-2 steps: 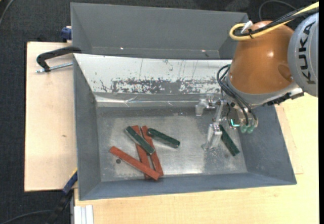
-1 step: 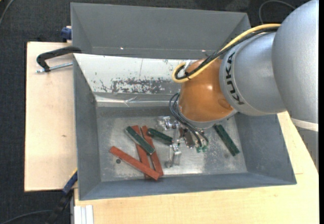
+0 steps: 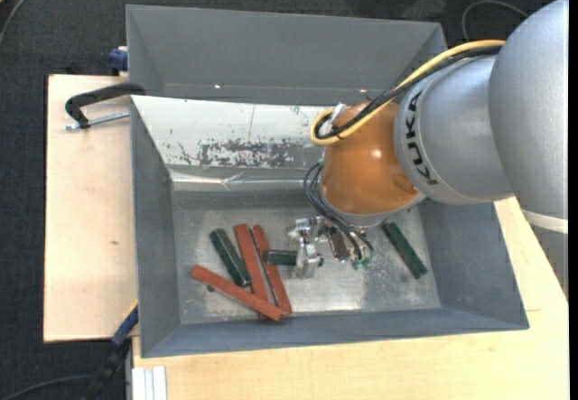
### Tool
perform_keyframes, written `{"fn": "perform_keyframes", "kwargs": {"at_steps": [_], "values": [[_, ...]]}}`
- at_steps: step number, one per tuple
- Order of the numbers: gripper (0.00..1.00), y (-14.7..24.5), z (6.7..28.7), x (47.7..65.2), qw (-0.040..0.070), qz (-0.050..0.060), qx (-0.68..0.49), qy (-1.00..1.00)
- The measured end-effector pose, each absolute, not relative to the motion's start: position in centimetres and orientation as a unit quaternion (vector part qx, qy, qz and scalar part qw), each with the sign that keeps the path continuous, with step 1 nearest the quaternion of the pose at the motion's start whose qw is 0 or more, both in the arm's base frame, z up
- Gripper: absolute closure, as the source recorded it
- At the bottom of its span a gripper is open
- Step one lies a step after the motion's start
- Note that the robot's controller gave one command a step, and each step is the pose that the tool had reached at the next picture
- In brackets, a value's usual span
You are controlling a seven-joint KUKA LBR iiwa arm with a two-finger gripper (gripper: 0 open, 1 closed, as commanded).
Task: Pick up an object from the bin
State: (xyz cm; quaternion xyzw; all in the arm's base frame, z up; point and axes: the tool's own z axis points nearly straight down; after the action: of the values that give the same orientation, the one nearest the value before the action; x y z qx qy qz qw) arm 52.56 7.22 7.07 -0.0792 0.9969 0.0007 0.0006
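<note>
My gripper (image 3: 312, 255) hangs low over the middle of the bin floor, under the arm's orange cover. A short dark green bar (image 3: 281, 255) lies just to its left, its right end at the fingertips. Left of that lie two red-brown bars (image 3: 262, 265) side by side. A longer red-brown bar (image 3: 233, 291) crosses below them at a slant. A dark green bar (image 3: 228, 255) lies at the far left of the group. Another dark green bar (image 3: 404, 249) rests alone to the gripper's right.
The bin's walls slope in on all sides. The big arm and its orange cover come in from the right and hide part of the floor behind the gripper.
</note>
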Motion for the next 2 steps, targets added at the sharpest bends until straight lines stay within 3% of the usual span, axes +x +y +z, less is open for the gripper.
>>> {"fn": "perform_keyframes", "kwargs": {"at_steps": [1,2], "values": [[1.00,5.9,21.5,54.5,0.007,0.000,-0.076,0.997],[1.00,7.4,14.4,51.0,-0.001,0.001,-0.178,0.984]]}}
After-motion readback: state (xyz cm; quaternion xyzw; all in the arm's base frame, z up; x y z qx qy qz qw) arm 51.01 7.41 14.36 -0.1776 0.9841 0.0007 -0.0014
